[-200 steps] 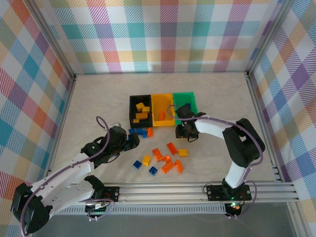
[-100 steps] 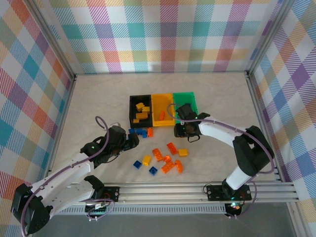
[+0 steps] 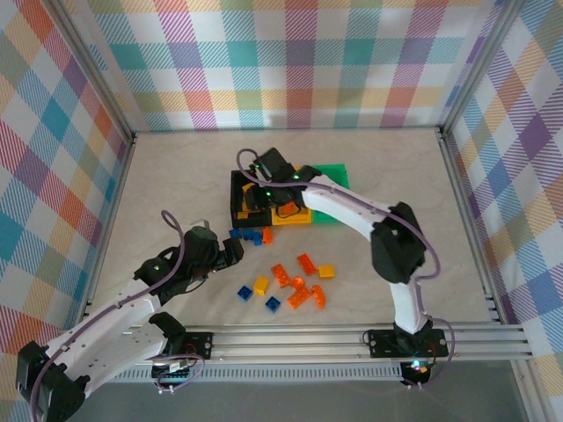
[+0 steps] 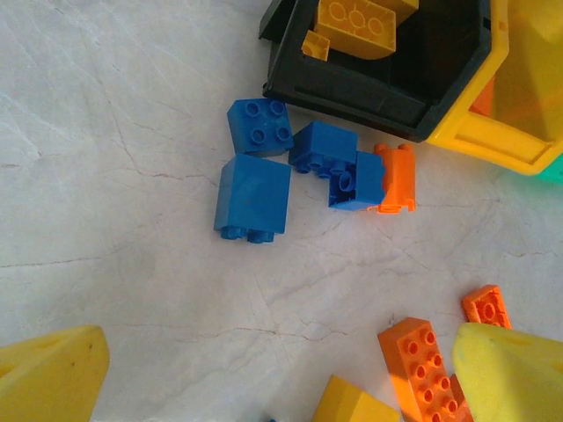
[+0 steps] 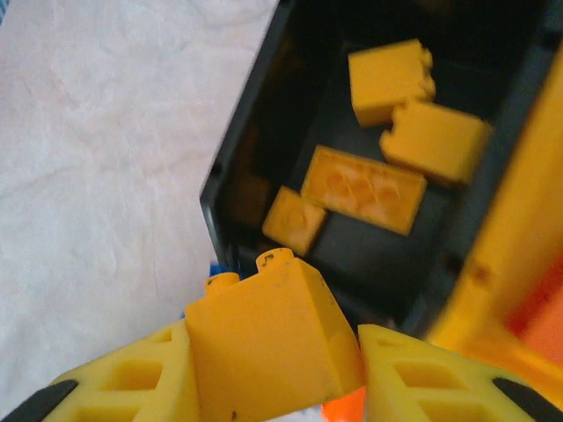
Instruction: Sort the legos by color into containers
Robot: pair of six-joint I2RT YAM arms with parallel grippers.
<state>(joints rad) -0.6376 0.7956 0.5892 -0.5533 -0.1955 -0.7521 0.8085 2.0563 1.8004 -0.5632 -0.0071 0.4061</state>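
Note:
My right gripper (image 5: 273,374) is shut on a yellow lego (image 5: 268,338) and hovers over the near left corner of the black container (image 5: 242,149), which holds several yellow legos (image 5: 361,189). From above, the right gripper (image 3: 256,199) hangs over the black container (image 3: 236,180), and its arm crosses the yellow-orange container (image 3: 290,216) and the green one (image 3: 337,170). My left gripper (image 4: 281,387) is open with nothing between its fingers, above bare table. Just beyond it lie blue legos (image 4: 253,198) and an orange one (image 4: 398,178), in front of the black container (image 4: 369,92).
More loose legos lie on the table near the front: an orange cluster (image 3: 299,286), yellow ones (image 3: 326,271), (image 3: 260,285) and blue ones (image 3: 244,292), (image 3: 274,303). A long orange brick (image 4: 422,365) lies by my left gripper's right finger (image 4: 515,374). Metal rails edge the table.
The right arm swung left from in front of the green container to over the black one, carrying the yellow lego. The left arm barely moved.

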